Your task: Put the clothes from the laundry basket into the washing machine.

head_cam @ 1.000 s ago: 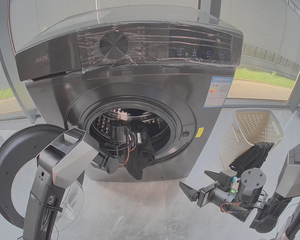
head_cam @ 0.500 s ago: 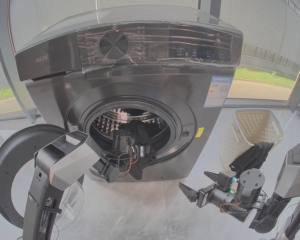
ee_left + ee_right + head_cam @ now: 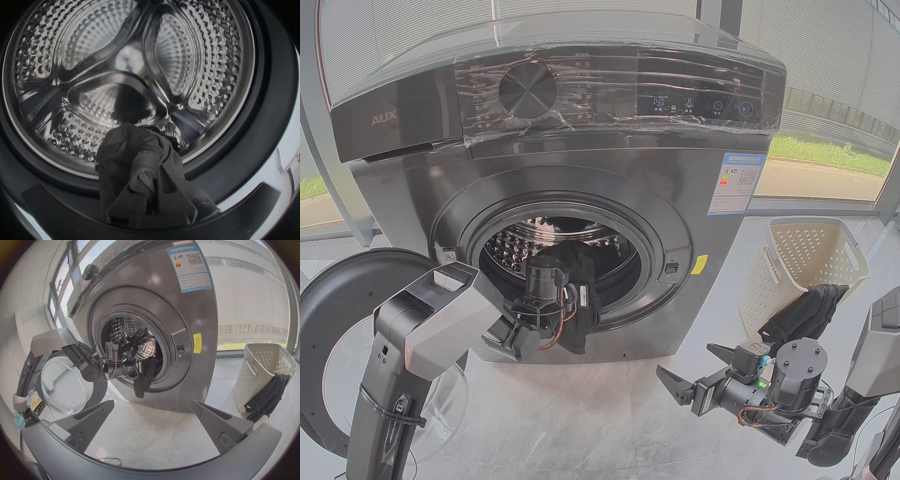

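My left end effector (image 3: pixel 154 185) pinching a black garment (image 3: pixel 134 147) at the mouth of the washing machine (image 3: pixel 700 187), my right end effector (image 3: pixel 685 360) spread near the laundry basket (image 3: pixel 794 250)

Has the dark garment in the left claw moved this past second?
Yes. The dark garment, gripped by the left claw, has drawn inward and up against the lower door rim of the washing machine; less hangs over it.
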Controlling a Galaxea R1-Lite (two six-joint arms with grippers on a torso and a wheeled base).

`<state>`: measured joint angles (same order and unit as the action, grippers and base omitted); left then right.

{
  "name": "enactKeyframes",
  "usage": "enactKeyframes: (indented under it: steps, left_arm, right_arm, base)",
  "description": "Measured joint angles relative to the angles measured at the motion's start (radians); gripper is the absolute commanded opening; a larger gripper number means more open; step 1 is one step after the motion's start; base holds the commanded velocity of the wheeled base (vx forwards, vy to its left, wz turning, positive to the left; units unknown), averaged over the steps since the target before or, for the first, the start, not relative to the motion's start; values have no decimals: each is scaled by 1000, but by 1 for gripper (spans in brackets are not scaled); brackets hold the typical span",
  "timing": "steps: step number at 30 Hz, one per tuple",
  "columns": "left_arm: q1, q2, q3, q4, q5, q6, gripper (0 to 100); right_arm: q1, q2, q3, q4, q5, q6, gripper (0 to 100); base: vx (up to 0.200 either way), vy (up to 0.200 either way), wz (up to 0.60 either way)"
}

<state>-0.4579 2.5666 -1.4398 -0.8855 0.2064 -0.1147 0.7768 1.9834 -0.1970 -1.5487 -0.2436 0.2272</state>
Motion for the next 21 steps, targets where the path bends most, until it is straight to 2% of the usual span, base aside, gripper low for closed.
enactKeyframes:
  steps: [10, 11, 21]
  left_arm:
    - [36, 25, -175, -38, 40, -6, 0]
    - [40, 28, -182, -46, 42, -6, 100]
    - [31, 31, -134, -62, 43, -8, 100]
  right_arm:
    - [-1, 1, -6, 0, 0, 0, 100]
    - [-1, 1, -6, 0, 0, 0, 100]
    - [-1, 1, -7, 0, 0, 0, 100]
  base:
    - [0, 0, 0]
    - [0, 0, 0]
    - [0, 0, 0]
